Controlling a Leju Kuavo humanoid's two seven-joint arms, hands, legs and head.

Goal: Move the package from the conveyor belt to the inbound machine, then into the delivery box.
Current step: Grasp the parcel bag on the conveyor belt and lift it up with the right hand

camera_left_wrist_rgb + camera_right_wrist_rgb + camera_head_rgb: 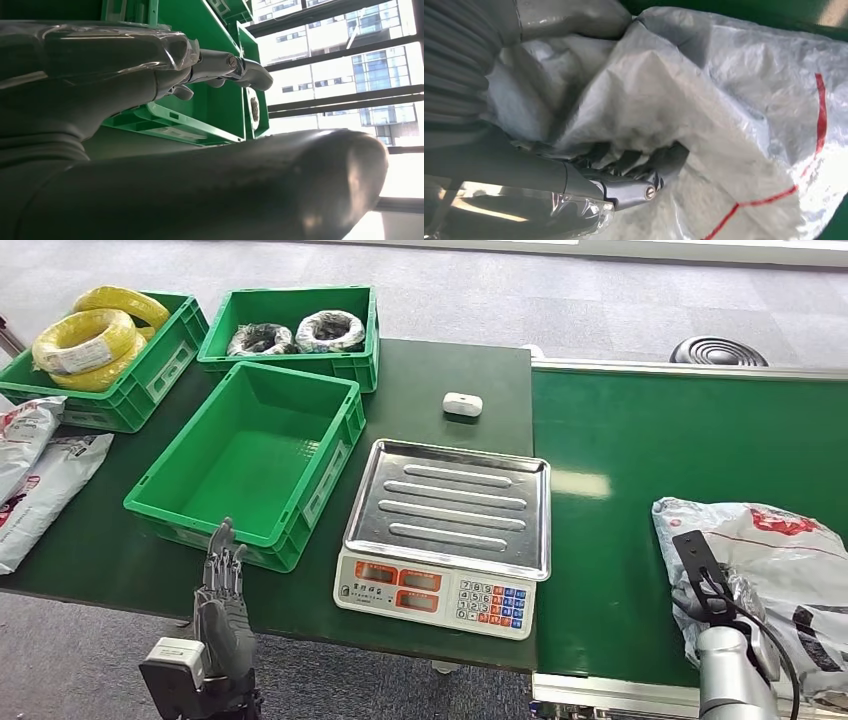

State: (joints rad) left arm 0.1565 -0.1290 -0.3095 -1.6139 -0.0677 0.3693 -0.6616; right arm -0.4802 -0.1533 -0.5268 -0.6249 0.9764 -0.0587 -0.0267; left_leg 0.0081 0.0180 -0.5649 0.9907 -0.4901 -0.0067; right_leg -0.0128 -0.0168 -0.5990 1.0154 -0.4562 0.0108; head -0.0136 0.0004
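Observation:
A crumpled grey plastic package (775,555) with red print lies on the green conveyor belt (640,460) at the right. My right hand (722,602) grips its near left side. In the right wrist view the fingers (634,165) curl into the folds of the package (704,100), with the thumb above. The scale with a steel tray (450,502) stands at the right edge of the dark table. To its left is an empty green box (240,465). My left hand (225,590) is open, fingers straight, just in front of that box's near wall (220,105).
At the back left stand a green crate of yellow cable coils (95,340) and one of dark and white coils (295,332). A small white device (462,403) lies behind the scale. Grey bags (40,475) lie at the table's left end.

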